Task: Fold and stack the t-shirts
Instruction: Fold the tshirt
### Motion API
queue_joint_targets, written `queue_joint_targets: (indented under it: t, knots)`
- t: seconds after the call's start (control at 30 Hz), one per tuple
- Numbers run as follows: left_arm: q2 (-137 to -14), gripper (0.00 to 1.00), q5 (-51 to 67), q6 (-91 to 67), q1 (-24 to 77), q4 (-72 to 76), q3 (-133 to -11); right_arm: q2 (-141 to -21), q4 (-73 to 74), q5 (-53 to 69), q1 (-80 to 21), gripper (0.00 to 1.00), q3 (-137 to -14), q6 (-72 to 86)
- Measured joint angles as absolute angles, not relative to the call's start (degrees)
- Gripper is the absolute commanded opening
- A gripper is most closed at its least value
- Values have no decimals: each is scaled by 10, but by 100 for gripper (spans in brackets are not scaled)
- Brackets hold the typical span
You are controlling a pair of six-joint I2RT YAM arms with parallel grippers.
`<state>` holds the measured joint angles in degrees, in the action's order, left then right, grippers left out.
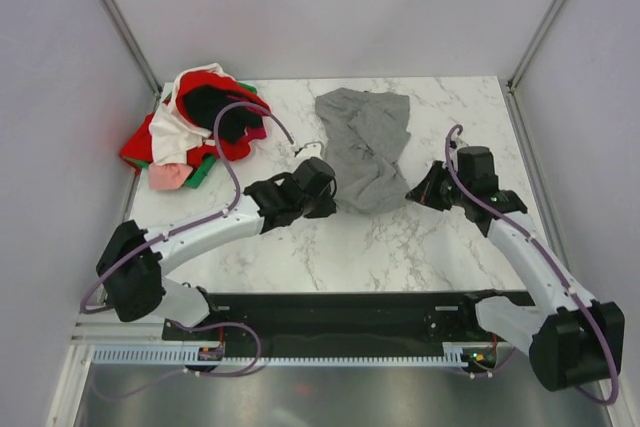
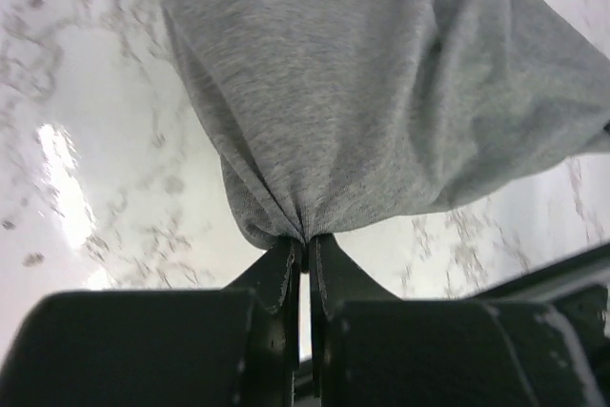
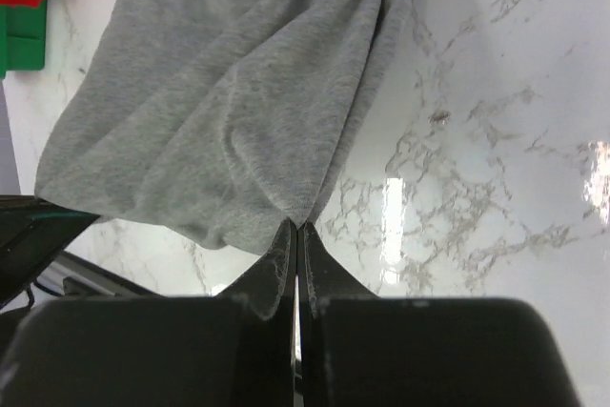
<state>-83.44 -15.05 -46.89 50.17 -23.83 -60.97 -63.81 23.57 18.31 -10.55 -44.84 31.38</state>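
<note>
T-shirt in left gripper, right gripper

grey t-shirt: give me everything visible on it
Heather-grey soft knit, the grey t-shirt lies unfolded and creased on the marble table, mid-back. Plain, no print shows. The left end effector and right end effector each pinch its near edge, one per side, cloth fanning from both pinches.

T-shirt pile in far-left corner
</note>
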Motion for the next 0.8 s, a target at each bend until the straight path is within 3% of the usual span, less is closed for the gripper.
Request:
queue_joint_targets:
  t: [0.27, 0.43, 0.8]
  knots:
    - [-792, 2, -152, -539, 642, -369, -617, -452, 383, 185, -108, 0, -426, 330]
    - [-792, 2, -150, -566, 692, -488, -693, -372, 501, 166, -110, 0, -458, 335]
    - [-851, 2, -205, -533, 636, -614, -944, -526, 548, 102, -110, 0, -678, 312]
